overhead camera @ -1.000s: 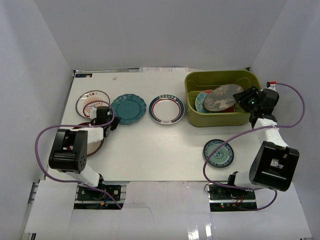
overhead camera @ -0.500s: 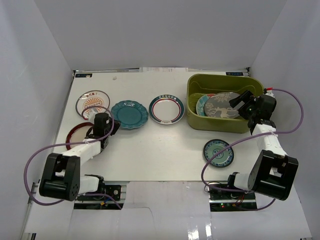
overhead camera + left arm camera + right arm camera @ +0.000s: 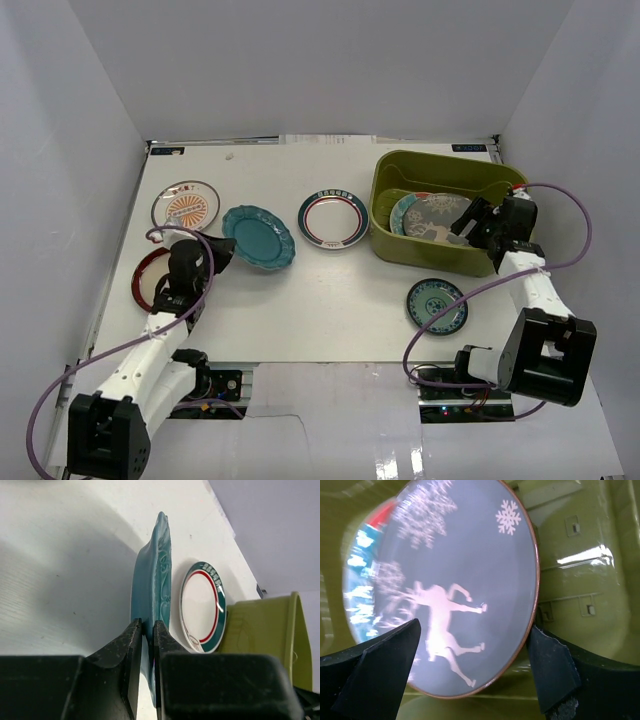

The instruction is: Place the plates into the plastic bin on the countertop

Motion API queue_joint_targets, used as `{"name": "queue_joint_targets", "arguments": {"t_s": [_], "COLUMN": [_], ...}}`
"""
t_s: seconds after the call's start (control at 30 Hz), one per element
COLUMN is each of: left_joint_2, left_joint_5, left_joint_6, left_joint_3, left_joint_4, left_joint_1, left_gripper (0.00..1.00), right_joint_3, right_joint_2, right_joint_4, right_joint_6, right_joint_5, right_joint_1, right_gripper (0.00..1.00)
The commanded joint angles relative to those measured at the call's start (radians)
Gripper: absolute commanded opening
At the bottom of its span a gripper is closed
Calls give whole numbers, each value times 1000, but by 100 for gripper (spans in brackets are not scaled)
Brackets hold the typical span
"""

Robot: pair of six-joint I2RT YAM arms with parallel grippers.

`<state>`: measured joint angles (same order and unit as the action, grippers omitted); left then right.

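The count is two grippers, one bin (image 3: 432,258) and seven plates: five outside the bin, two in it.

Nearest the arm bases, the small plate (image 3: 437,305) lies flat on the table (image 3: 300,290), just in front of the bin and apart from both grippers. Over on the left, the red-black plate (image 3: 146,282) lies partly hidden under the left arm (image 3: 150,345).

The left gripper (image 3: 146,630) is clamped on the near rim of the teal plate (image 3: 152,580), with one finger on each face. The wrist view shows the rim pinched tight between them. This plate sits left of centre and stretches away from the gripper toward the white plate (image 3: 333,219). Whether it is clear of the table cannot be told.

The white plate, with its red and teal rim, lies flat just beyond the teal one and just left of the bin. Farther back on the left, the orange plate (image 3: 186,207) lies flat, near the teal plate but not touching it.

The bin stands at the far right of the table, slightly askew to the table's edge. Inside it, the deer plate (image 3: 465,580) leans over the red-and-teal plate (image 3: 402,208), of which only the left edge shows.

The right gripper (image 3: 474,630) reaches into the bin with its fingers spread wide, holding nothing. The deer plate lies straight ahead of it, framed between the two fingers, with its rim close to the right fingertip. Whether they touch cannot be told.
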<state>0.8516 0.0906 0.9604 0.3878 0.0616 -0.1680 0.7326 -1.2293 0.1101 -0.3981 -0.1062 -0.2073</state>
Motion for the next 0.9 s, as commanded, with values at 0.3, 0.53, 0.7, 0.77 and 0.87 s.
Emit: {"name": "queue_joint_targets", "arguments": {"t_s": [0.3,0.53,0.7,0.77,0.87], "left_joint_2": [-210,-252,-224,-204,-142], "left_joint_5": [-244,-345,-474,-521,-603], "left_joint_6": [-6,69,181,211,288], "left_joint_3": [160,209,217,221,227], "left_joint_4": [80,102,217,285,422], "left_joint_1": [-7,-7,-7,-7,-8], "left_gripper": [0,0,0,0,0], "right_joint_3": [163,266,265,226,192], "right_joint_2": [39,105,175,192,197], "right_joint_4": [83,135,74,-39,-166], "right_joint_6": [68,61,27,-22,-111], "right_joint_5": [64,-70,-278,-492,-628], "right_joint_1": [132,131,132,138,213], "right_gripper": [90,90,90,90,90]}}
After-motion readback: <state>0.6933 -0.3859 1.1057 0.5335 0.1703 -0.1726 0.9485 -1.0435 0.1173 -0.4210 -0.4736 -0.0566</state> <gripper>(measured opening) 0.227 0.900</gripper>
